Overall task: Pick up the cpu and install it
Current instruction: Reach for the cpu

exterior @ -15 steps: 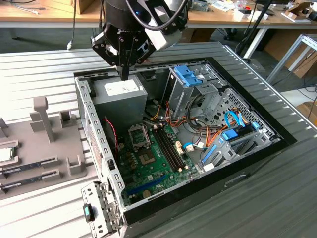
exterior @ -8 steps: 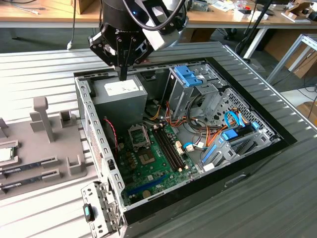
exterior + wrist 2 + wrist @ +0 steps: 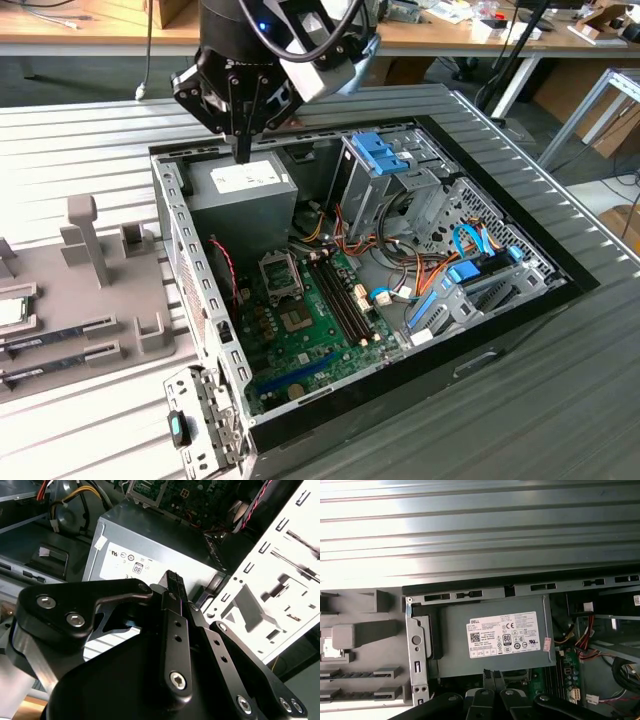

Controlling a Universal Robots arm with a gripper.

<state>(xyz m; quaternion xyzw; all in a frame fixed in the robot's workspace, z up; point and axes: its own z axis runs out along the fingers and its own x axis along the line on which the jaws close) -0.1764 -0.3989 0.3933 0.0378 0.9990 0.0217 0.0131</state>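
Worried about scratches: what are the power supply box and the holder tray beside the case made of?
Power supply box: likely sheet metal, dull grey, with a soft sheen and folded edges. Holder tray: probably matte grey plastic, with blocky shapes and no glare.

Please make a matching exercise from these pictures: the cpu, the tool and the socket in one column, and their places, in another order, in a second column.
Things:
1. cpu
2. tool
3. socket

Places:
a. on the green board
b. on the grey tray, at the exterior view's left
c. above the power supply

Pairs: 1-b; 2-c; 3-a
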